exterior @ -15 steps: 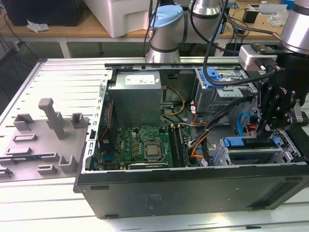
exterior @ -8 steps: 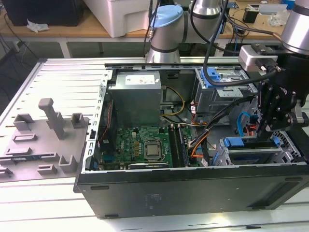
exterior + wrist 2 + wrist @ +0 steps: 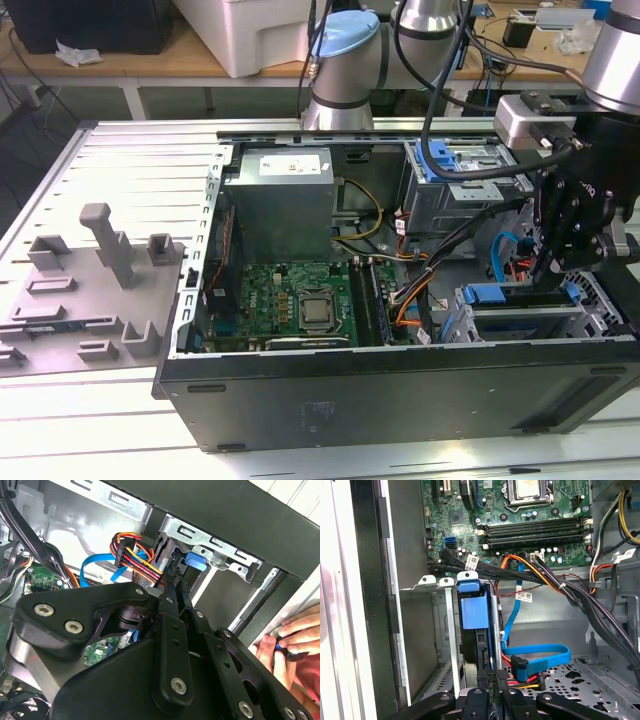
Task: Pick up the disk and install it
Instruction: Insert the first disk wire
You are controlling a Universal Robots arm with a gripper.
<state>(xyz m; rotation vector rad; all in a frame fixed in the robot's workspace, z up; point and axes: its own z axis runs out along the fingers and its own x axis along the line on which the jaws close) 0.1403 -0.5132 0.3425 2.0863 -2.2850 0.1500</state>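
Blue plastic framed the flat silver-black disk (image 3: 474, 611), which stood on edge in the grey metal drive bay (image 3: 451, 625) of the open black computer case (image 3: 400, 390), near the green motherboard (image 3: 520, 510). Your black gripper (image 3: 488, 677) sat right at one end of it; whether it clamped the disk, you could not tell.

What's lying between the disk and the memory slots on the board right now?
In the first wrist view, a bundle of black and orange cables crosses between the disk and the memory slots.
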